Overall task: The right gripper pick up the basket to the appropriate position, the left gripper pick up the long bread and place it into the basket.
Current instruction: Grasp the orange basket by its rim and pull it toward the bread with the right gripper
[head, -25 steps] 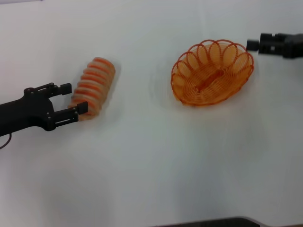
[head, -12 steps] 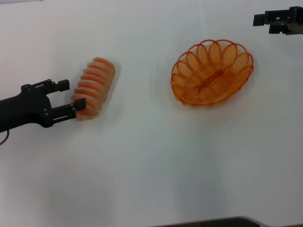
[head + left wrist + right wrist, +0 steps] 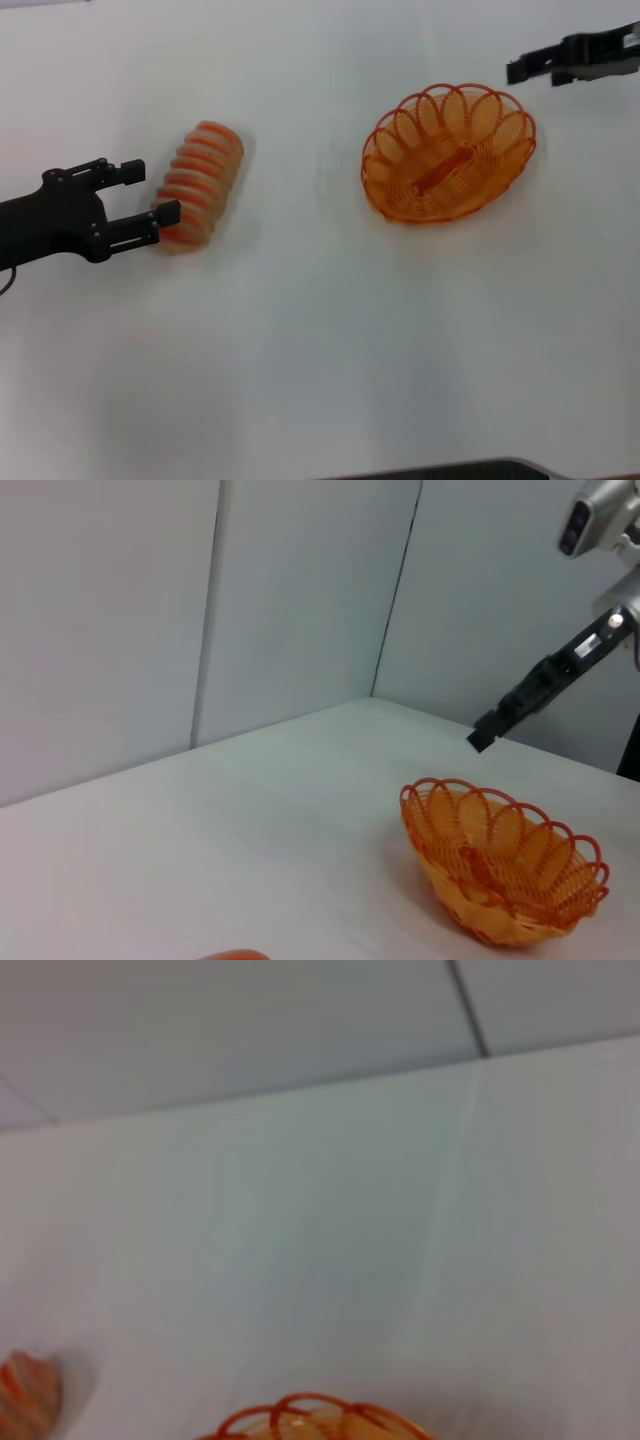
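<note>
The long bread (image 3: 200, 182), tan-orange with darker ridges, lies on the white table at the left. My left gripper (image 3: 150, 191) is open at the loaf's near left end, with one fingertip (image 3: 168, 211) above it and the other just left of it. The orange wire basket (image 3: 448, 152) sits empty on the table at the right. It also shows in the left wrist view (image 3: 505, 860) and its rim in the right wrist view (image 3: 310, 1415). My right gripper (image 3: 518, 70) hangs above the table behind the basket's far right rim, apart from it; it also shows in the left wrist view (image 3: 482, 738).
The white table (image 3: 320, 330) stretches wide in front of and between the bread and the basket. Grey wall panels (image 3: 300, 610) stand behind the table's far edge.
My right gripper has come down and drawn back from the basket's far right rim. My left gripper has shifted slightly along the bread's near end. Basket and bread have not moved.
</note>
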Robot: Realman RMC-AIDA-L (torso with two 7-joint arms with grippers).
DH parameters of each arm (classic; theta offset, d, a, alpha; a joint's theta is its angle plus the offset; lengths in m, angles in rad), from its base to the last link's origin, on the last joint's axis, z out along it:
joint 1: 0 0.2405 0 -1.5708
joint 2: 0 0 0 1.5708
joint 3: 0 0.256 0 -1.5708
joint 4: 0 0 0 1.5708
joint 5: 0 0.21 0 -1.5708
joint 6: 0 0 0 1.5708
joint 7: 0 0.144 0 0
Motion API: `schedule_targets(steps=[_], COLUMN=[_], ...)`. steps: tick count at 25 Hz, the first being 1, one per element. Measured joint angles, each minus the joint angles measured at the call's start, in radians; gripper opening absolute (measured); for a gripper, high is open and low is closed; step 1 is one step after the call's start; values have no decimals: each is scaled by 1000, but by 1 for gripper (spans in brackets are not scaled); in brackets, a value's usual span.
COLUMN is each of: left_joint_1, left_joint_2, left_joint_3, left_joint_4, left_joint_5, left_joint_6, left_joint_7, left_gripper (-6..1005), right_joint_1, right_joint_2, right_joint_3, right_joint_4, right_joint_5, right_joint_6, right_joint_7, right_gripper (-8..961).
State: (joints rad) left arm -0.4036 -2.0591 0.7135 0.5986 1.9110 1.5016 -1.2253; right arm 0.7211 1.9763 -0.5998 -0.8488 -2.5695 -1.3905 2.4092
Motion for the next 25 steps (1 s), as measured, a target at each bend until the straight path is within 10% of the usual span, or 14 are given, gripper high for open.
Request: schedule_targets(steps=[25], left_joint_1=[-13], left_joint_2=[-1], left_joint_3=[6], left_joint_4=[4], left_joint_5=[3], left_joint_6=[-6], left_joint_7=[0], left_gripper=[749], right_joint_1=[53], right_joint_2=[19], right_joint_3=[-225], right_joint_4=[102], right_joint_5=[-84], right_joint_6=[146], right_joint_7=[-11], right_gripper=[797])
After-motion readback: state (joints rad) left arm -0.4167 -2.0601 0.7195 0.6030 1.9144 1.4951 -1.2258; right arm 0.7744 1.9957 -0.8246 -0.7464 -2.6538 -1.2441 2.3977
